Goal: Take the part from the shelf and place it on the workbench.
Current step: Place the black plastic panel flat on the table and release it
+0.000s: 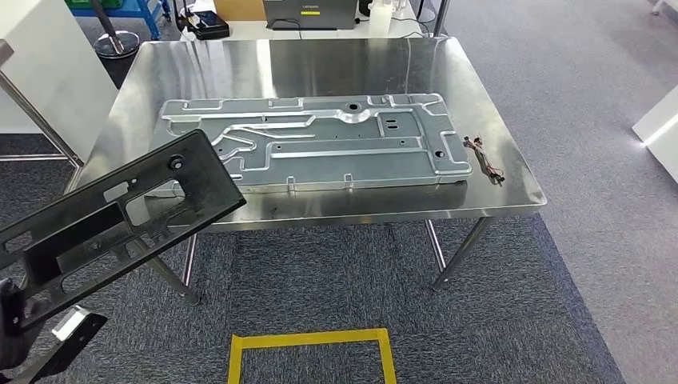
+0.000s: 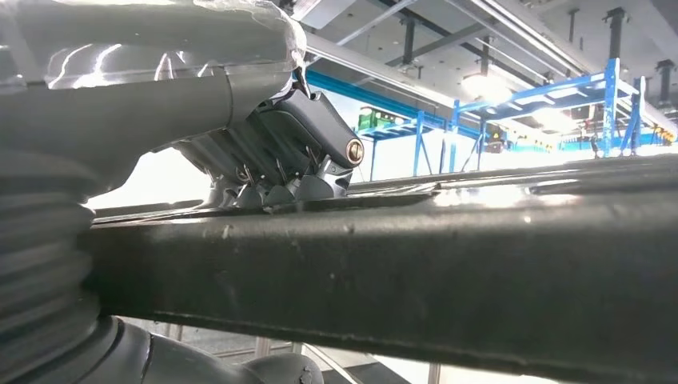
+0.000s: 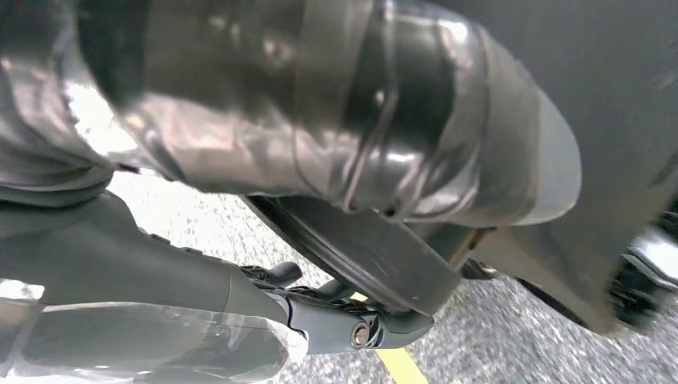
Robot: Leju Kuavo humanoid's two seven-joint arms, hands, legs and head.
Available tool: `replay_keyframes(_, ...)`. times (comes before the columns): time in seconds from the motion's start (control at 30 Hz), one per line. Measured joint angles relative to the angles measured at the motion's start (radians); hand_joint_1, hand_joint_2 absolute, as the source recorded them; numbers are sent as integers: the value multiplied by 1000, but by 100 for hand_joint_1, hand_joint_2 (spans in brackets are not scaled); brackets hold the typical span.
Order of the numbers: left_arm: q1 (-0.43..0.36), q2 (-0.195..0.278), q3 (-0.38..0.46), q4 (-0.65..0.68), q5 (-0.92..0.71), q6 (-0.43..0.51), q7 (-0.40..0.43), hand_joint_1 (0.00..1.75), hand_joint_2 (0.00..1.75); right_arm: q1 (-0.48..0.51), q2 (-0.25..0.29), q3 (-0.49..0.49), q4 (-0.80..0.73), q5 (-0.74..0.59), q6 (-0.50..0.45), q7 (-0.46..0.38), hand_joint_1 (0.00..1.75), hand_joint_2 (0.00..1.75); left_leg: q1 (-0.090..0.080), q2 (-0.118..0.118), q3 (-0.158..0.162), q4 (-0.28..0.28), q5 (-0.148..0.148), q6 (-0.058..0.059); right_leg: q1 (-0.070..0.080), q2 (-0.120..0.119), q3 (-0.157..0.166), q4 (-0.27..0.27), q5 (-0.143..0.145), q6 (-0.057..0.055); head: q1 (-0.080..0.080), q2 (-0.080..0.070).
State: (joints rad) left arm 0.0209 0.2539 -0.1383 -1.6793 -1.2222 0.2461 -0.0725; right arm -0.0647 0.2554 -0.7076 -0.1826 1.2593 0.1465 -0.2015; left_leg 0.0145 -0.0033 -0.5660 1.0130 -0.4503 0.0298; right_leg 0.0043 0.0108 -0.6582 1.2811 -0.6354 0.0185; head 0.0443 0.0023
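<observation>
- While the left hand [image 2: 264, 172] clamps the black part [image 1: 112, 220], its far end overhangs the counter [image 1: 320, 60] edge.
- A metal plate [image 1: 320, 144] lies mid-counter.
- Right hand [image 3: 320, 308]: fingers curled, grasp unclear.

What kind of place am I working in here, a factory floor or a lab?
Likely a factory-style test area. A steel workbench holds a stamped metal panel, yellow tape marks a standing spot on the carpet, and blue racks stand behind. The left hand grips a black part.
</observation>
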Motion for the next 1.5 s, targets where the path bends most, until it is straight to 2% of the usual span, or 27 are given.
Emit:
replay_keyframes(0.03,1,0,0,0,0,0,0,175,175,-1,0,0,0,0,0,0,0,0,0,-1,8,0,-7,-1,-2,0,-13,-5,15,2,0,0)
replay_keyframes(0.07,1,0,0,0,0,0,0,175,175,-2,-1,0,0,0,0,0,0,0,0,-1,18,0,-15,-2,-4,-1,-6,-48,57,2,0,0)
replay_keyframes(0.1,1,0,0,0,0,0,0,175,175,-2,-1,0,-1,0,0,1,0,0,1,-2,29,0,-23,-4,-5,-2,10,-114,114,0,0,0)
replay_keyframes(0.13,1,0,0,0,0,0,-1,175,175,-1,-1,0,-1,0,0,2,0,0,0,-2,39,0,-30,-8,-5,-2,26,-174,154,-4,0,0)
replay_keyframes(0.17,0,0,0,0,0,0,-1,175,175,-1,-2,0,-1,0,0,2,0,0,-1,-3,44,1,-37,-13,-2,-3,39,-223,177,-11,0,0)
replay_keyframes(0.2,-1,0,0,0,0,0,-1,175,175,0,-2,0,-1,0,0,2,0,0,-2,-4,46,0,-42,-20,0,-3,43,-248,187,-17,0,0)
replay_keyframes(0.27,-2,0,0,0,0,0,-1,175,175,0,-1,0,-1,0,0,1,0,0,-4,-3,46,4,-51,-20,2,-3,46,-260,191,-21,0,0)
replay_keyframes(0.37,-3,0,0,0,0,0,-1,175,175,-1,1,0,0,0,1,1,0,0,-4,-2,54,1,-55,-9,3,0,48,-260,194,-24,0,0)
replay_keyframes(0.5,-4,0,0,0,0,0,-1,175,175,-1,1,0,0,0,1,1,0,0,-4,-2,60,-8,-58,-12,3,1,49,-260,189,-32,0,0)
replay_keyframes(0.7,-4,0,0,0,0,0,-1,175,175,-1,2,0,0,0,1,1,0,0,-6,-1,59,-6,-58,-12,1,0,50,-260,191,-30,0,0)
replay_keyframes(0.77,-4,0,0,0,0,0,-1,175,175,-1,2,0,-1,0,1,1,0,0,-2,1,63,-19,-49,-11,2,0,53,-264,194,-23,0,0)
replay_keyframes(0.83,-5,0,0,0,0,0,-1,175,175,-1,1,0,-1,0,0,1,0,0,7,8,73,-41,-34,-9,4,0,41,-235,174,-13,0,0)
replay_keyframes(0.87,-5,0,0,0,0,0,-1,175,175,-1,1,0,-1,0,0,1,0,0,12,13,76,-49,-29,-8,2,-1,21,-191,149,-7,0,0)
replay_keyframes(0.93,-5,-1,0,0,0,0,-1,175,175,-2,-1,0,-1,0,-1,0,0,0,13,21,77,-50,-28,-7,-5,-1,-40,-65,91,7,0,0)
replay_keyframes(0.97,-5,-1,0,0,0,0,0,175,175,-3,-2,0,-2,0,-1,0,0,0,14,26,77,-50,-29,-9,-10,-1,-65,-16,77,14,0,0)
replay_keyframes(1.0,-4,-2,-1,0,0,0,-1,175,175,-3,-3,0,-2,0,-2,0,0,0,17,30,79,-49,-31,-13,-14,-2,-74,1,82,21,0,0)
replay_keyframes(1.03,-4,-2,-1,0,0,0,-1,175,175,-3,-4,0,-2,0,-2,0,0,0,21,34,82,-47,-35,-18,-20,-5,-65,-19,106,28,0,0)
replay_keyframes(1.1,-4,-2,-1,0,0,0,-1,175,175,-1,-6,0,-3,0,-2,4,0,0,28,41,89,-38,-49,-35,-28,-24,-5,-141,174,40,0,0)
replay_keyframes(1.13,-4,-2,-1,0,0,0,-1,175,175,1,-7,0,-3,0,-2,5,0,0,28,44,90,-30,-58,-44,-28,-36,22,-199,192,39,0,0)
replay_keyframes(1.17,-4,-3,0,0,0,0,-1,175,175,3,-7,0,-3,0,-2,6,0,0,26,48,91,-24,-65,-53,-26,-45,38,-234,198,30,0,0)
replay_keyframes(1.2,-4,-3,0,0,0,0,-1,175,175,4,-7,0,-3,0,-2,5,0,0,24,53,91,-20,-70,-59,-21,-48,41,-244,191,18,0,0)
replay_keyframes(1.27,-6,-3,0,0,0,0,-1,175,175,4,-7,0,-3,0,-2,3,0,0,23,64,94,-20,-76,-69,-18,-37,36,-242,186,-10,-1,0)
replay_keyframes(1.33,-8,-3,-1,0,0,0,-2,175,175,2,-6,0,-3,0,-2,2,0,0,27,55,88,9,-101,-74,-19,-23,39,-243,183,-28,-1,0)
replay_keyframes(1.37,-8,-3,-1,0,0,0,-2,175,175,1,-5,0,-3,0,-2,2,0,0,28,42,69,53,-127,-75,-19,-16,43,-244,182,-35,-1,0)
replay_keyframes(1.43,-8,-2,0,0,0,0,-1,175,175,0,-3,0,-3,0,-1,2,0,0,24,20,-5,193,-184,-69,-14,-2,46,-244,179,-43,-1,0)
replay_keyframes(1.47,-7,-2,0,0,0,0,-1,175,175,0,-2,0,-3,0,-1,2,0,0,22,16,-44,256,-199,-66,-11,6,46,-244,178,-45,-1,0)
replay_keyframes(1.5,-5,-2,0,0,0,0,-1,175,175,1,-2,0,-3,0,-1,2,0,0,19,13,-71,290,-196,-61,-7,15,48,-243,177,-47,-1,0)
